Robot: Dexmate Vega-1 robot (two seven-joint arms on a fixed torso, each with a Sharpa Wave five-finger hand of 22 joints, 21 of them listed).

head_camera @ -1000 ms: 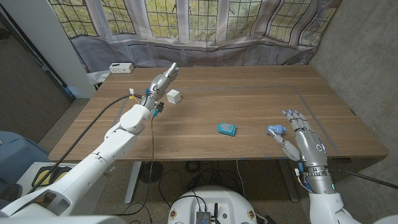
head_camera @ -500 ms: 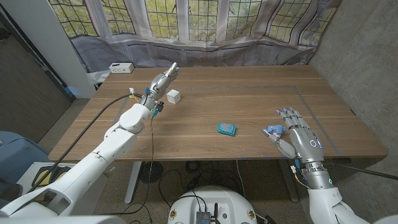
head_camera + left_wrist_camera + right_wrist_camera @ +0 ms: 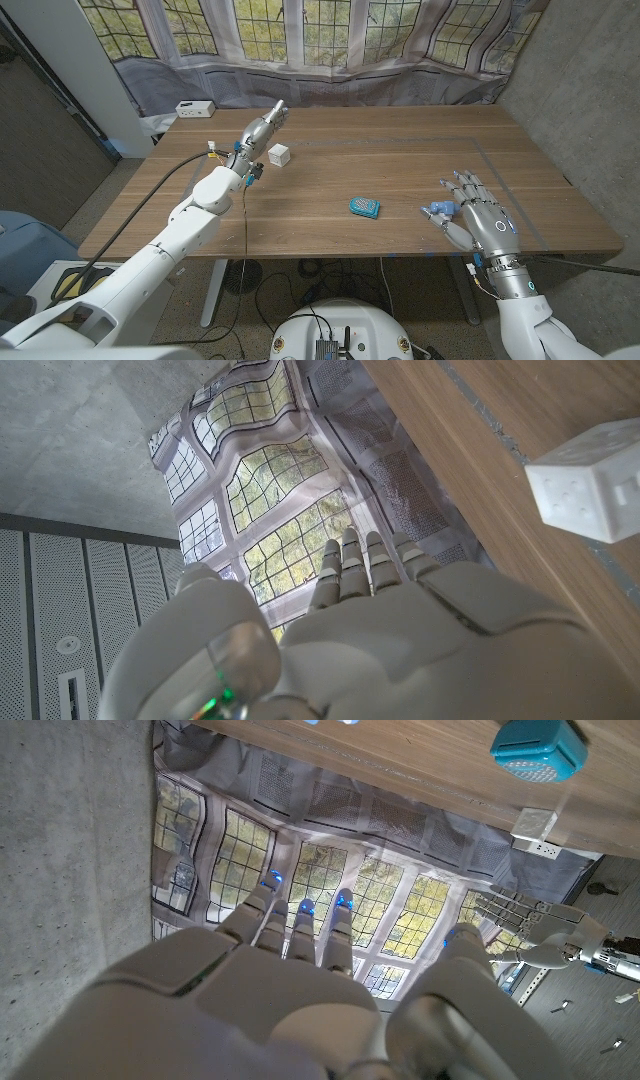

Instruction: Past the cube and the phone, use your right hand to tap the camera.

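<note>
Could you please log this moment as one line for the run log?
right robot hand: open beside camera | left robot hand: open near cube | phone: mid-table

From my station I see two arms in glossy white shells with grey joints. A black cable (image 3: pixel 170 178) loops free along my left arm (image 3: pixel 190 225), and small coloured wires bunch at its wrist. My left hand (image 3: pixel 260 130) is silver-grey metal with segmented fingers (image 3: pixel 352 565); a green light glows near its thumb base. My right hand (image 3: pixel 482 218) is the same silver-grey, its fingers (image 3: pixel 300 925) tipped with small blue lights, a white ring marking on its back.
</note>
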